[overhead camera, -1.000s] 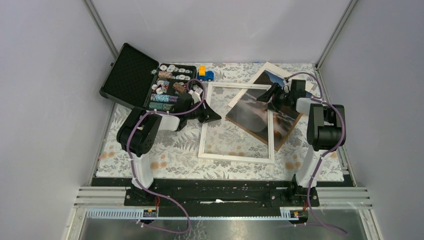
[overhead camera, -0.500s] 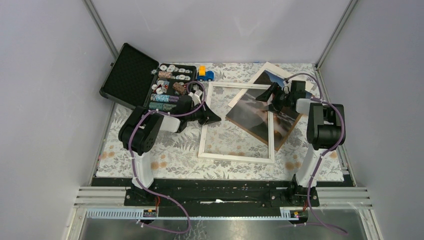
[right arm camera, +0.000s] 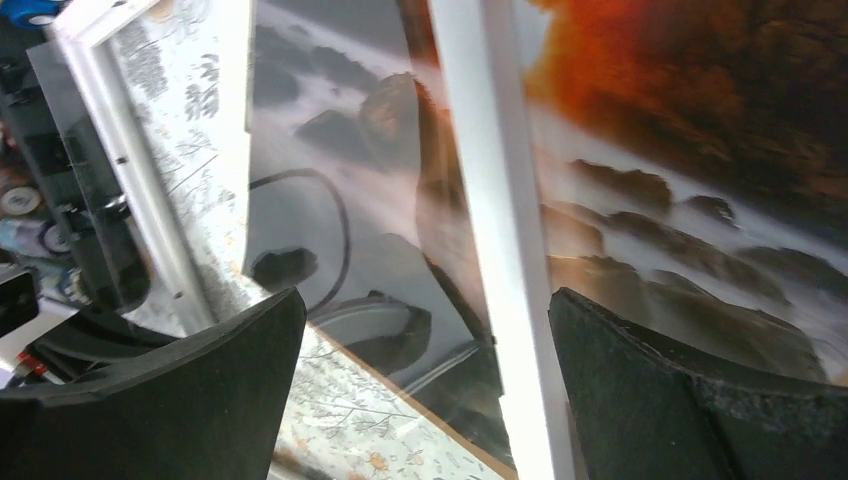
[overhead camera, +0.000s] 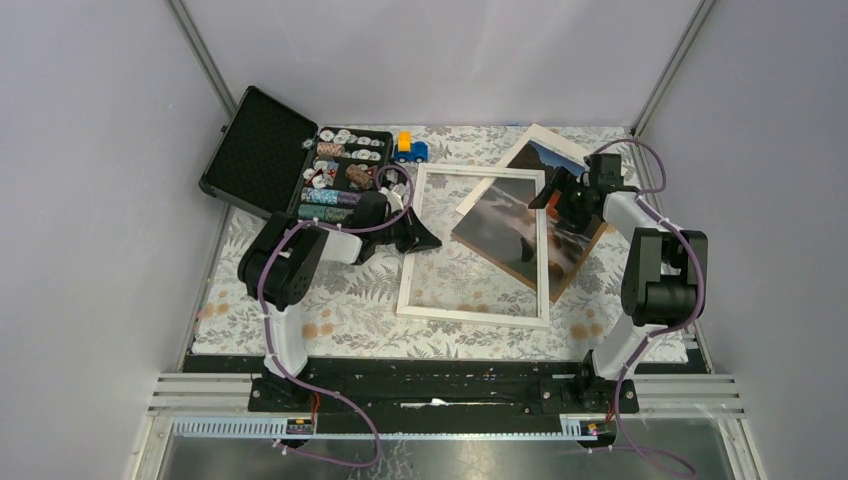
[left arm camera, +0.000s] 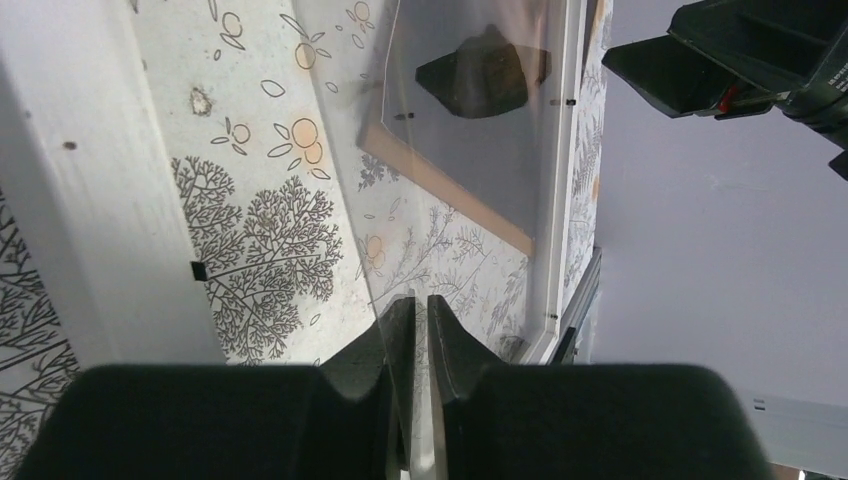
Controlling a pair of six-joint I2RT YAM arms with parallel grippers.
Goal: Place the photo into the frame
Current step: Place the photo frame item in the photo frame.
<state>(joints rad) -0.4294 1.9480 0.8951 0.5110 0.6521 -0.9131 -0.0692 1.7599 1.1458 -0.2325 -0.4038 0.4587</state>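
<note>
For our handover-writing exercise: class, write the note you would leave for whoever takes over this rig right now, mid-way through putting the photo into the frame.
Left gripper: jaws nearly closed at the left rail of the frame; grip unclear.
Right gripper: jaws wide open, holding nothing, over the photo where the frame's right rail crosses it.
Photo: tilted, partly within the frame's opening, partly sticking out to the right.
Done: photo overlaps the frame.
Left: square it up and seat it fully inside.
</note>
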